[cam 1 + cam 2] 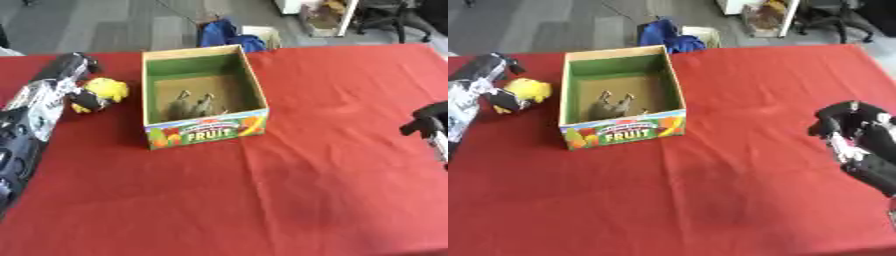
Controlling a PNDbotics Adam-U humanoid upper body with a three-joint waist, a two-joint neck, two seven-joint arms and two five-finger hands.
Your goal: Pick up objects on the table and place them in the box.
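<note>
Nearest the camera, well short of the box [206,131], lies only the red tablecloth [262,200], creased in a line that runs down from the box's front right corner.

To the right of the box and well apart from it, the right hand [857,137] shows at the view's right edge, best in the right eye view. It hangs above the cloth with its black fingers [833,120] curled inward and nothing between them; white and silver parts show on the forearm behind it.

To the left of the box, the left arm [31,117] reaches in along the view's left edge, black with white and silver patches. Its hand [74,65] holds a yellow toy [103,92]. The toy is held near the box's left wall, apart from it, with a black finger across its lower left side. The left hand's fingers are around the toy.

The box itself stands upright and open-topped on the cloth, a cardboard carton with green inner walls, a brown floor, and the word FRUIT on its front panel among fruit pictures. Inside it, on the floor toward the front, lies a grey-brown object [192,106] with two small upright points.

Beyond the box, past the table's far edge, a blue bundle [223,34] sits on the grey floor.
</note>
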